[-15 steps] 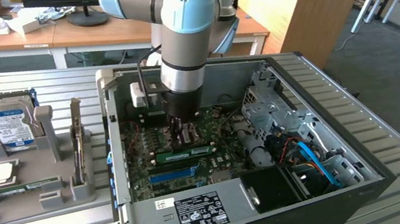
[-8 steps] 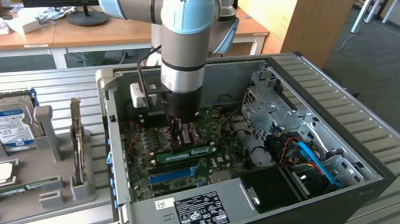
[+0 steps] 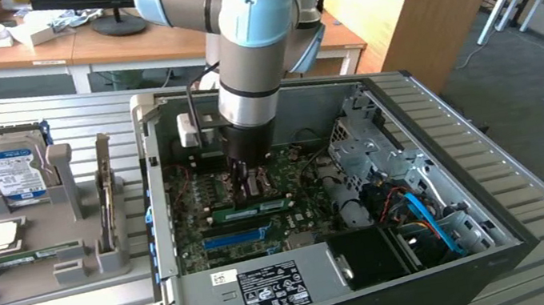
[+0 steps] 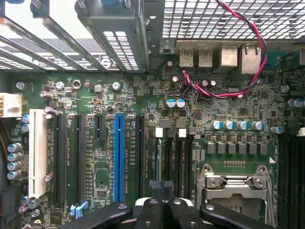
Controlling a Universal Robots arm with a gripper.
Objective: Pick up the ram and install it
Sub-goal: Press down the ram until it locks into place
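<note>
Inside the open computer case point(image 3: 394, 102), I'm pressing my closed end effector point(image 3: 247, 194) onto the ram point(image 3: 248, 209); misalignment risks cracking its slot.

arm point(image 3: 238, 36): reaching straight down | end effector point(image 3: 246, 193): fingers closed together

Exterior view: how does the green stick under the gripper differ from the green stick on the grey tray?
The ram sits on the motherboard inside the case, directly beneath the shut gripper; the spare stick lies in the grey tray outside, untouched. Both are slim green boards.
</note>
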